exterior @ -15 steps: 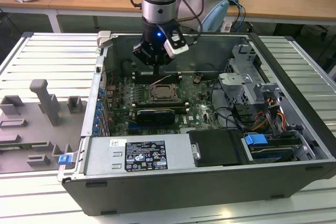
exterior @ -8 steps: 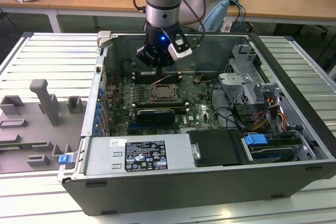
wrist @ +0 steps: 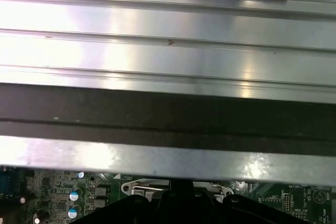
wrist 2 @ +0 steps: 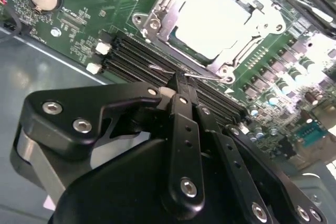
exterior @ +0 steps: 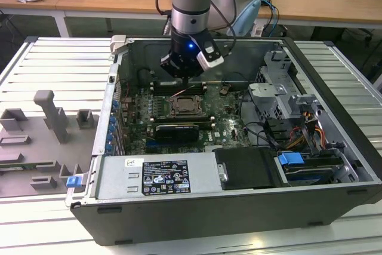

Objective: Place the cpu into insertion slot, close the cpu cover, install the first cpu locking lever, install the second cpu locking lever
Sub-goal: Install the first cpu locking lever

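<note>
1. Nearest in the exterior view: dark wall of the open case, lying on the ribbed metal tabletop, with a grey power supply just inside.
2. Off to that view's left, beside the case: grey fixture on the tabletop.
3. Farther in, on the green board: black card, then the socket just behind it.
4. Seated in the socket: cpu, flat, bright metal top up; cover lying down around it as a silver frame.
5. At the socket's far edge: claw, fingers pressed together into one narrow tip, pointing at a thin wire lever between the socket and the black memory slots; contact with the lever unclear.
6. Above the claw: arm, rising out of the case.
</note>
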Robot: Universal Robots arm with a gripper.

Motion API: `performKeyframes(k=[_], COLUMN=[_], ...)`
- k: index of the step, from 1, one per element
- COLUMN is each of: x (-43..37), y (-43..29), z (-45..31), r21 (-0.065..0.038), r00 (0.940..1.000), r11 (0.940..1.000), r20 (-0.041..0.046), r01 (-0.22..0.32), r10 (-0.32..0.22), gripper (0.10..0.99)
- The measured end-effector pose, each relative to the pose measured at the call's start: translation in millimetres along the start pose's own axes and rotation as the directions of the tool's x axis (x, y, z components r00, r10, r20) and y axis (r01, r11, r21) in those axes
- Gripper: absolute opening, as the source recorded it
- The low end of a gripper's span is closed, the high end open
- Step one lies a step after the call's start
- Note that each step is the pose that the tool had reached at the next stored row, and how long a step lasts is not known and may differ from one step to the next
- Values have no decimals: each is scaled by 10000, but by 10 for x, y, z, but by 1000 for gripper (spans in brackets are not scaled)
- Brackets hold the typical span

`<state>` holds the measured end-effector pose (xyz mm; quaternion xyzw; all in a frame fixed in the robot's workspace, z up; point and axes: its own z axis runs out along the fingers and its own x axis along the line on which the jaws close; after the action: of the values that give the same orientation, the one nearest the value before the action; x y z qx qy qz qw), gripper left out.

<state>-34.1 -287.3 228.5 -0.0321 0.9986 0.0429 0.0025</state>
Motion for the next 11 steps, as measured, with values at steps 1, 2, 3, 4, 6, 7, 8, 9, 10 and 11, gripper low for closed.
performKeyframes(k=[1,2,3,4,6,7,8,9,10,11], x=[-2,-7,-11,-26,-38,-52,-75,-100,-122,-136], y=[0,-1,-2,-3,-6,-7,-8,-11,-13,-14], z=[7,16,26,47,82,102,118,127,132,137], r21=[-13,-15,-14,-16,-15,-16,-14,-14,-18,-29], r00=[9999,9998,9997,9997,9997,9997,9998,9998,9999,9999], r11=[9999,9998,9997,9997,9997,9997,9998,9998,9999,9999], r20=[-10,-17,-19,-20,-19,-19,-18,-17,-15,-10], r01=[125,221,232,233,233,230,216,194,168,140], r10=[-125,-221,-232,-233,-233,-230,-216,-194,-168,-140], gripper=[106,106,106,106,106,106,106,106,106,106])
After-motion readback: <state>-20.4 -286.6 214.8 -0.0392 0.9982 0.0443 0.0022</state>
